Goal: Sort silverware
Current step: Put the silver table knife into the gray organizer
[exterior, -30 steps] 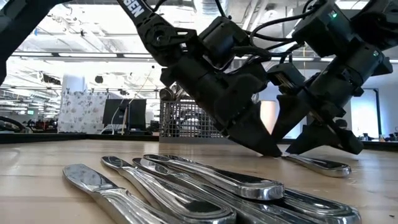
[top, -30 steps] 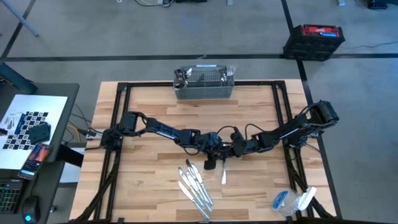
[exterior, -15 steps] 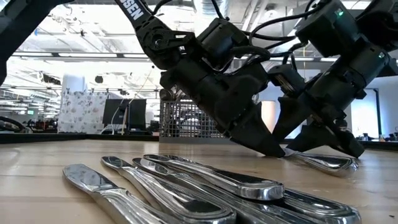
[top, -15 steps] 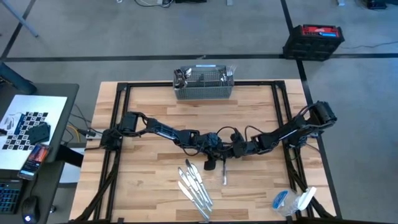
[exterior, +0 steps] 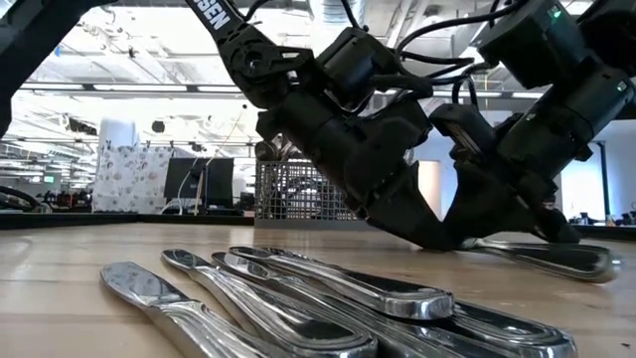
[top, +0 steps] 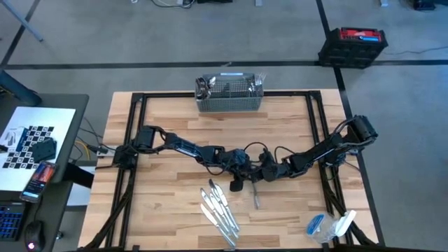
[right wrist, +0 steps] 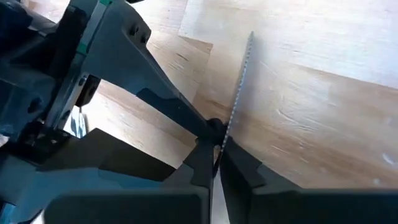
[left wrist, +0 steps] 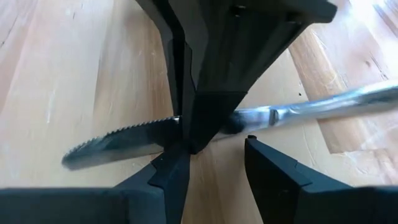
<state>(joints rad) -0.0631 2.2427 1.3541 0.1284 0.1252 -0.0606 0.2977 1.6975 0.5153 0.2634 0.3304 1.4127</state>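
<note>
High view: both dark arms met over the middle of the pale wooden table point(top: 161, 210), the left gripper point(top: 238, 183) just beside the right gripper point(top: 257, 180), with a slim serrated silver table knife point(top: 256, 198) lying below them and a row of shiny silver knives point(top: 218, 210) nearby; the grey wire-mesh basket point(top: 229, 95) stood at the far edge. Low view: the knife's handle point(exterior: 561, 261) rested on the wood, its blade end hidden among the dark fingers. Left wrist view: the left fingers point(left wrist: 166, 180) stood apart, empty, with the serrated blade point(left wrist: 118, 142) pinched by the other arm's finger pair. Right wrist view: the right fingers point(right wrist: 205, 163) were clamped on the blade point(right wrist: 241, 81). The step appeared to be picking up this knife; done well, it would call for keeping the knife steady and lifting only once it was gripped firmly.
</note>
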